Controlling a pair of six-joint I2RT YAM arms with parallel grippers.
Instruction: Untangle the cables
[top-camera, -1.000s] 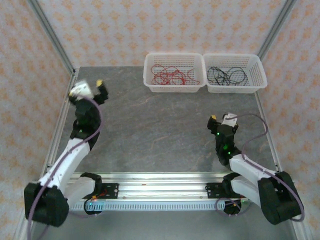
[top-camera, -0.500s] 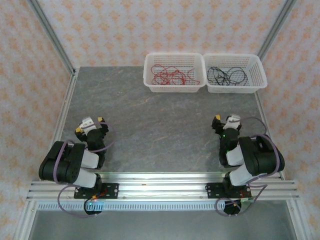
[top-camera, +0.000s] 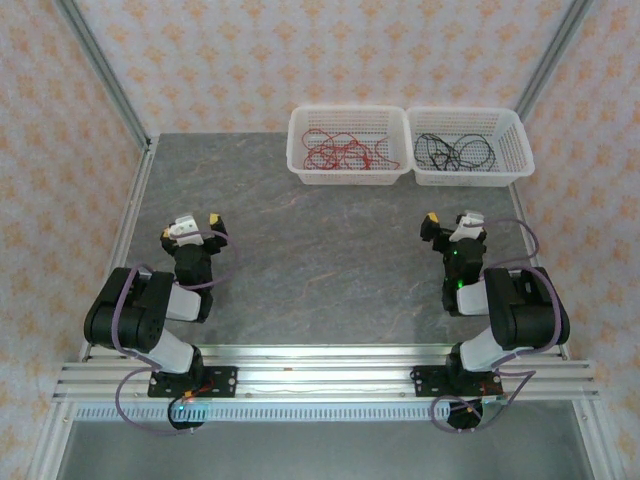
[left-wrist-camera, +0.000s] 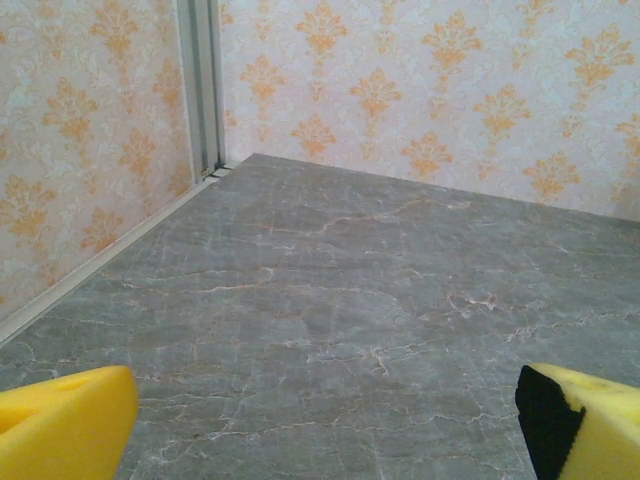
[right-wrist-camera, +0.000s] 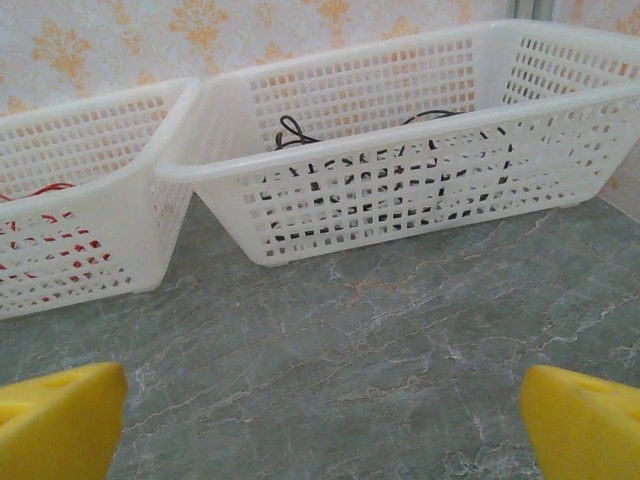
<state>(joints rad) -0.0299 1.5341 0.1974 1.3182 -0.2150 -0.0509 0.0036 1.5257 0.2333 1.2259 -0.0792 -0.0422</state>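
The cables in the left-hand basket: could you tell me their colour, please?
Those cables are red, clearest in the top external view.

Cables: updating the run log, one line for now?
red cables: left basket | black cables: right basket | left gripper: open | right gripper: open

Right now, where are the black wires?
In the top view, the black cables lie in the right-hand white basket at the far edge of the table, right beside the left-hand basket holding the red cables.
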